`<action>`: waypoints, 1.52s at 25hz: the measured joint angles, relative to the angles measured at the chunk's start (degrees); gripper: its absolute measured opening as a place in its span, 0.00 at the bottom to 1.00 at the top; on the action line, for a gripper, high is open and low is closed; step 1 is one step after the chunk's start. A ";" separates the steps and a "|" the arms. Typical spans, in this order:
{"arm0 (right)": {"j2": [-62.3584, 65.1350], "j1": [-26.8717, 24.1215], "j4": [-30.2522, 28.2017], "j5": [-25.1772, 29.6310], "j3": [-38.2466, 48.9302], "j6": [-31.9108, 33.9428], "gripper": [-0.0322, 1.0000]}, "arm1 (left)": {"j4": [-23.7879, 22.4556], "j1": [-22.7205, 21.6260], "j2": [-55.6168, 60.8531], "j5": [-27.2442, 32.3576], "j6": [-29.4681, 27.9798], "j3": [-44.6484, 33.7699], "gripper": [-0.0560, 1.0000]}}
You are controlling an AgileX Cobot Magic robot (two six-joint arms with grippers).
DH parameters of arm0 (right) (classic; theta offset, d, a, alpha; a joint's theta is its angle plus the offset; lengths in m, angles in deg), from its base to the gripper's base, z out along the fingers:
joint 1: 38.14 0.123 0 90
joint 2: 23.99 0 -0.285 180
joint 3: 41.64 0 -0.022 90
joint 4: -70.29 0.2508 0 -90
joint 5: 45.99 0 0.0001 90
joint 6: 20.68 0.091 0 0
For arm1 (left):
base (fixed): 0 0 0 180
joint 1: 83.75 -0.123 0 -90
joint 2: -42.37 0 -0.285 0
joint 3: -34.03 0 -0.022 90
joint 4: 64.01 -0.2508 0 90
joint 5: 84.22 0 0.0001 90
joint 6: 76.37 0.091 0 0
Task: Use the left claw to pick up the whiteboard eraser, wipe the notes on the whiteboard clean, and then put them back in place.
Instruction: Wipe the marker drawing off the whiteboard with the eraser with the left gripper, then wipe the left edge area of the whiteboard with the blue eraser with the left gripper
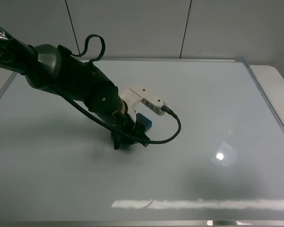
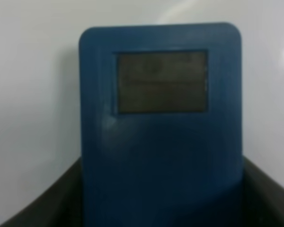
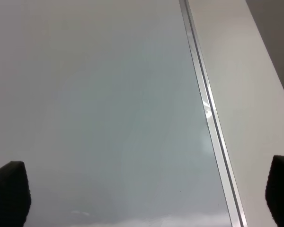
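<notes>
Large glossy white whiteboard [image 1: 217, 104] with a thin silver metal frame [image 1: 267, 99] fills most of the exterior high view. All places below are given against this board.

- Left claw [image 1: 125, 139]: black gripper on a black arm with a glossy wrapped sleeve [image 1: 19, 52]. It reaches in from the board's far left corner and tips down steeply to a spot left of the board's centre.
- White rectangular camera module [image 1: 146, 98] sits on the wrist, and a black cable [image 1: 173, 127] loops from it back towards the gripper.
- Small teal-blue rectangular whiteboard eraser [image 1: 144, 121] with rounded corners is pinched between the claw's jaws. Only slivers of blue show around the black gripper from above.
- In the left wrist view (blurred), the eraser [image 2: 161, 142] stands out from between the dark fingers [image 2: 265, 198], with one darker square patch [image 2: 162, 81] on its face and white board behind it.
- The eraser's low end is at the board surface, just over a soft shadow. I cannot tell whether it actually touches.
- Right gripper [image 3: 144, 194]: two black fingertips [image 3: 9, 191] spread wide with nothing between them. It hovers over the board's right side, with the frame [image 3: 213, 118] and a pale table strip [image 3: 246, 71] beyond it.
</notes>
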State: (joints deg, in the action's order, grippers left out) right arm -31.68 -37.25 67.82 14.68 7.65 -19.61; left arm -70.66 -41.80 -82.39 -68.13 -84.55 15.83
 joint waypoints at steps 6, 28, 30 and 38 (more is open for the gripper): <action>0.00 0.00 0.00 0.00 0.00 0.00 0.99 | -3.06 -7.98 0.57 -4.04 -1.39 -1.85 0.57; 0.00 0.00 0.00 0.00 0.00 0.00 0.99 | -11.03 -22.42 17.20 19.35 -0.63 -5.83 0.57; 0.00 0.00 0.00 0.00 0.00 0.00 0.99 | -11.15 -23.92 19.61 20.11 -0.63 -5.83 0.57; 0.00 0.00 0.00 0.00 0.00 0.00 0.99 | -11.20 -31.14 23.06 21.17 -0.63 -6.08 0.57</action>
State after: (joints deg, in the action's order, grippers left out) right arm -31.68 -37.25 67.82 14.68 7.65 -19.61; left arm -81.86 -72.94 -59.32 -46.95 -85.18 9.75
